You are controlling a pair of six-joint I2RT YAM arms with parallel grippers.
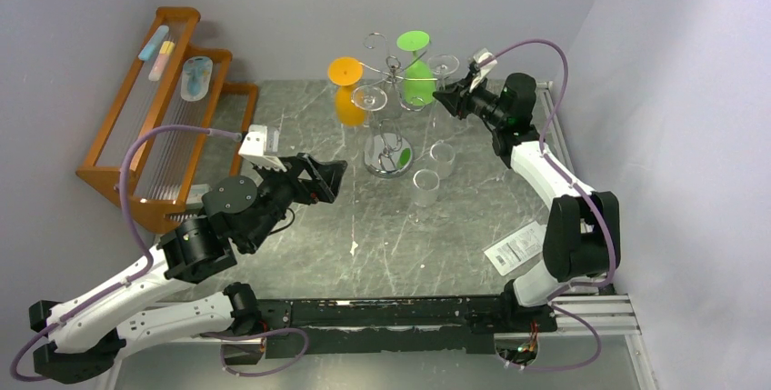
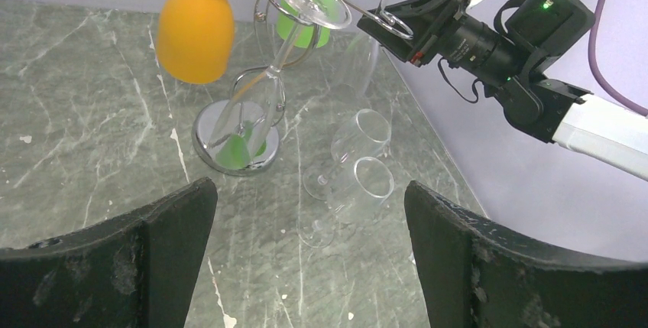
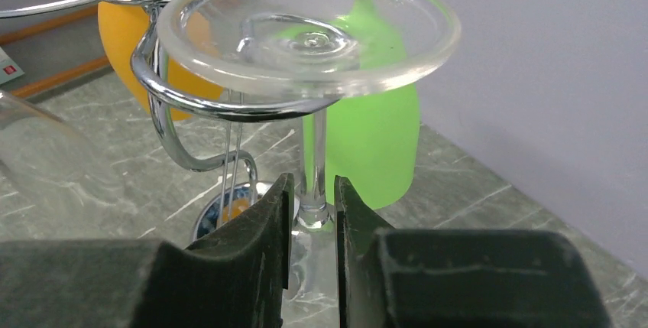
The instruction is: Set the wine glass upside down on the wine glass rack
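Clear glass: the wine glass [image 3: 306, 34] hangs upside down, foot uppermost, over a curled arm of the wine glass rack [image 3: 164, 91]. Its stem drops through the curl. The foot seems to touch the wire on the left. Whether it bears all round cannot be told.
Right arm: the right gripper [image 3: 313, 190] is opening around the stem just below the curl. The bowl is hidden beneath the fingers.
Left arm: the left gripper [image 1: 327, 176] has its jaws wide apart and holds nothing, high over the table [image 1: 300, 254] and well apart from the rack.
Neighbours: a green glass [image 3: 374, 137] hangs just behind the stem, and an orange glass [image 3: 115, 37] hangs beyond the pole.
Step in hand: probably seating the foot in the curl and letting go.
Doing it well: the stem should sit deep in the curl, not at its mouth. A slight lowering puts the foot's weight on the wire. The fingers should then part slowly and draw straight back.
Risk: a sideways pull could swing the bowl into the green glass or tip the light rack.
Below: two loose glasses [image 1: 443, 158] stand near the rack's base, so the retreat should keep high.
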